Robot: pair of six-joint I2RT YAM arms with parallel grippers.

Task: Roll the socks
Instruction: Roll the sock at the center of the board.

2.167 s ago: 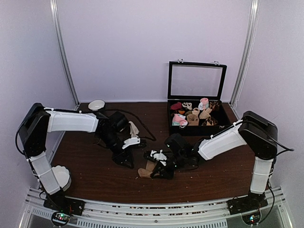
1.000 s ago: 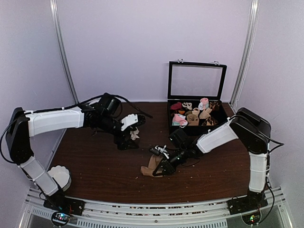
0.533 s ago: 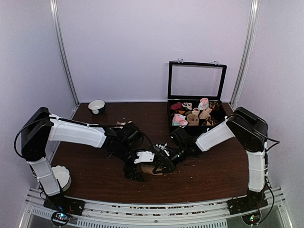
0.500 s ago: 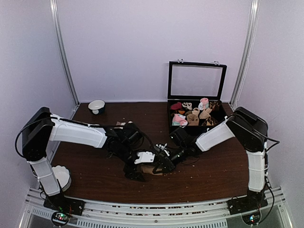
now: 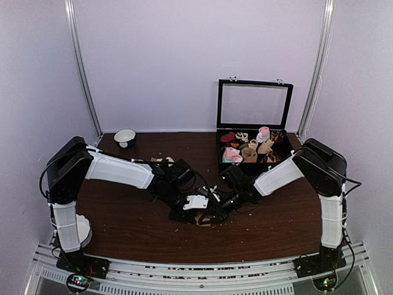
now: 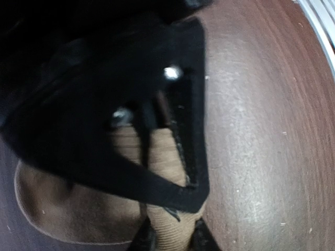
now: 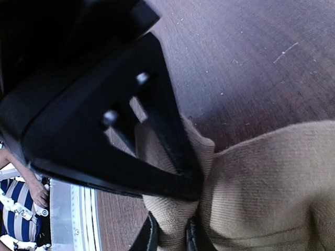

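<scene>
While the dark brown table (image 5: 123,230) takes up the whole floor of the scene, the 2 arms reach inward over it and meet near its middle, a little toward the near edge. The left arm (image 5: 120,170) comes from the left side and the right arm (image 5: 279,175) from the right side, and their ends are touching or almost touching. At the back right of the table stands a black case (image 5: 254,82) with its lid upright, and several small rolled socks in pink, white and tan lie inside it. A white bowl (image 5: 125,136) sits at the back left, well apart from the arms. The socks (image 7: 272,183) lie flat on the table directly under the 2 wrists; from above they are almost fully hidden by the black gripper parts. The fabric is tan and ribbed. In the left wrist view the left gripper (image 6: 170,238) is pressed onto a raised fold of this fabric, which stands between its 2 fingers. In the right wrist view the right gripper (image 7: 171,236) also pinches a fold of the tan fabric, with the wider part of the sock spreading to the right. Each wrist view is half filled by the black body of the other gripper, just beside the pinched fold.
</scene>
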